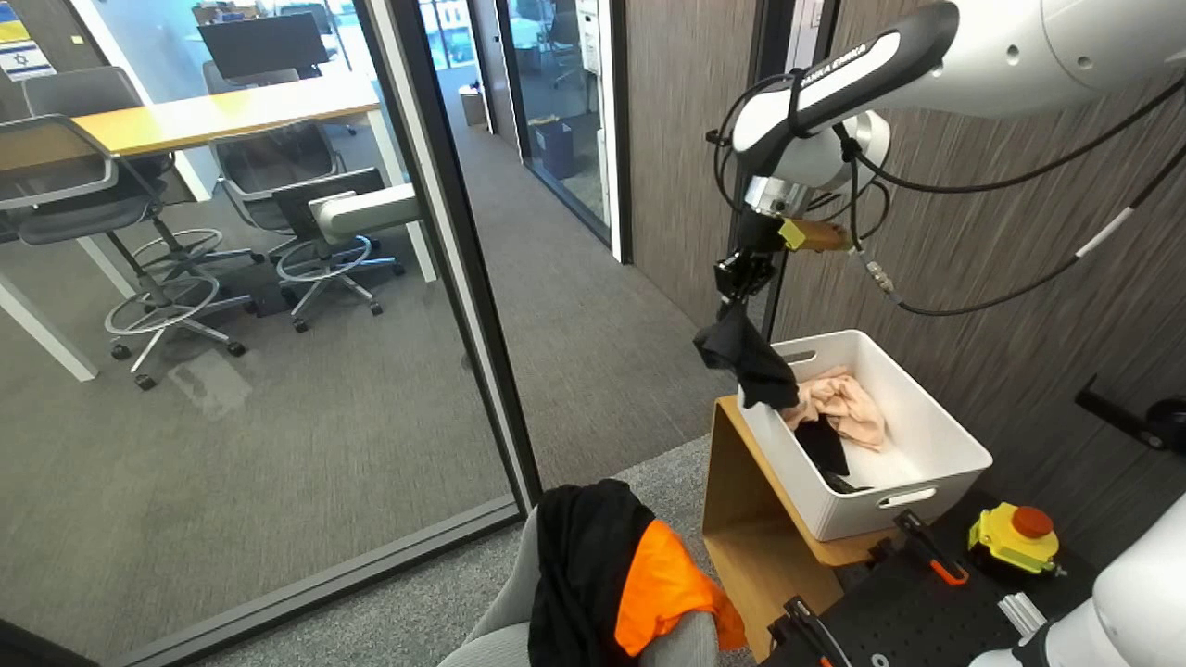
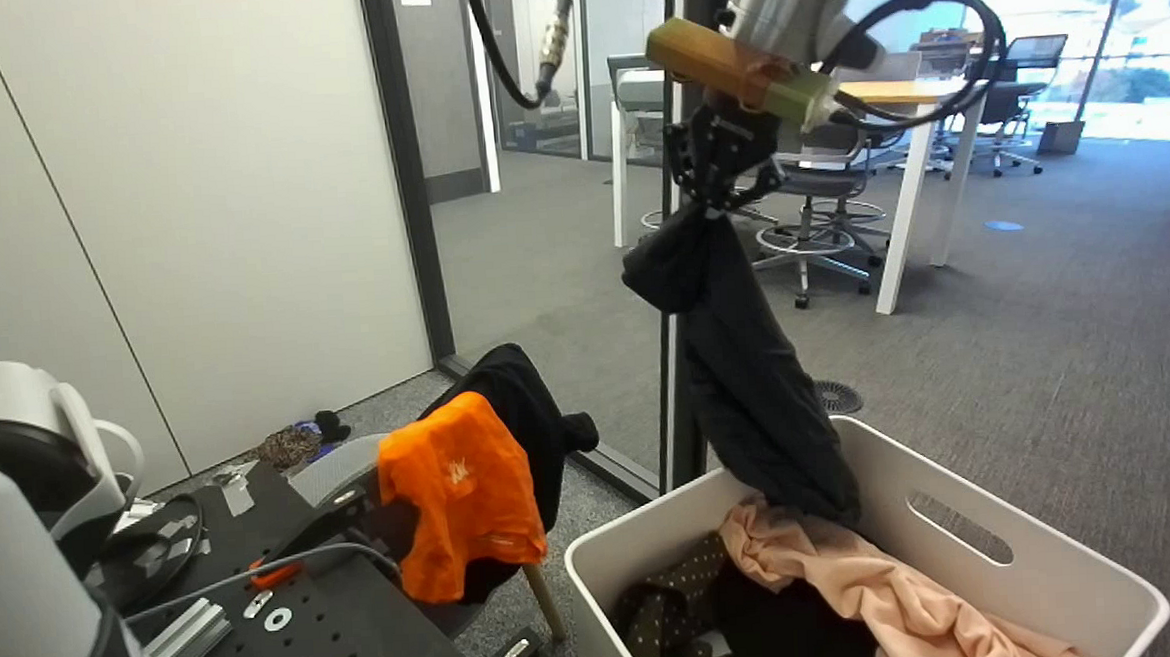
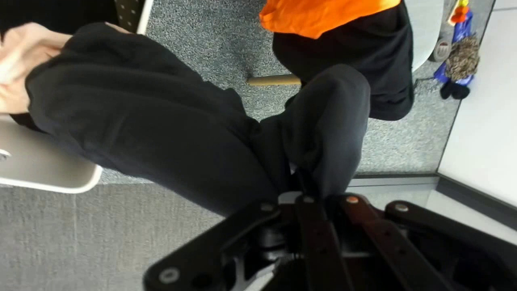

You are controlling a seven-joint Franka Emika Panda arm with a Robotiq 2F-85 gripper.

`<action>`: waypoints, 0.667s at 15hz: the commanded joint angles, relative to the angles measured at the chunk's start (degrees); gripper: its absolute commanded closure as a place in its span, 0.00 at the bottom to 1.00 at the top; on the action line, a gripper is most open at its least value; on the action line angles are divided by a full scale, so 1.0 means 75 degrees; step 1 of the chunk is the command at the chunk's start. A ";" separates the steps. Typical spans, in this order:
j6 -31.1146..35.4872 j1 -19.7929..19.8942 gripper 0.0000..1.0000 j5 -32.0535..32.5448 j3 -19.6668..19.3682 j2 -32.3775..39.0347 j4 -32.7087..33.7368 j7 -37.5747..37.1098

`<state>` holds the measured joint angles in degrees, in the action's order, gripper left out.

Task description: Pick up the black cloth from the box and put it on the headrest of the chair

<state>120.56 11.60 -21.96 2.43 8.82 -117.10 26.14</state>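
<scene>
Tool (image 2: pixel 714 209): clamped on the black cloth (image 2: pixel 763 379), above the level of the box (image 1: pixel 913 417); the grip itself is buried in fabric in the wrist view.
Black cloth: pinched at its top; a short fold juts out to one side, the long part slants down.
Lower end: over the box's rim, overlapping the pink cloth (image 2: pixel 894 593) in an exterior view; whether they touch, cannot tell.
Box: upright on the wooden worktop (image 1: pixel 839 551); inside, the pink cloth, more black fabric (image 2: pixel 785 613) and a dotted piece (image 2: pixel 679 589).
Open room: carpet (image 3: pixel 214 44) shows between box and chair (image 1: pixel 500 641) in the wrist view, with a wooden leg (image 3: pixel 274 80) there.
Chair: near the box, an orange cloth (image 2: pixel 464 495) and a black garment (image 2: pixel 530 421) draped over it.
Glass frame (image 1: pixel 465 278): foot just beside the chair.
Panelled wall (image 1: pixel 1019 343): along the box's far side.
</scene>
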 commanded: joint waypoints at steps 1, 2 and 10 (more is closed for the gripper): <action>-0.0471 -0.0617 0.96 -0.0103 0.0129 -0.0720 0.0014 0.0639; -0.0579 -0.0790 0.96 -0.0088 0.0170 -0.0885 0.0000 0.0802; -0.1157 -0.1801 0.96 -0.0143 0.0237 -0.1771 -0.0128 0.2014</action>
<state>113.64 -0.27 -21.95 4.53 -1.37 -117.04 37.02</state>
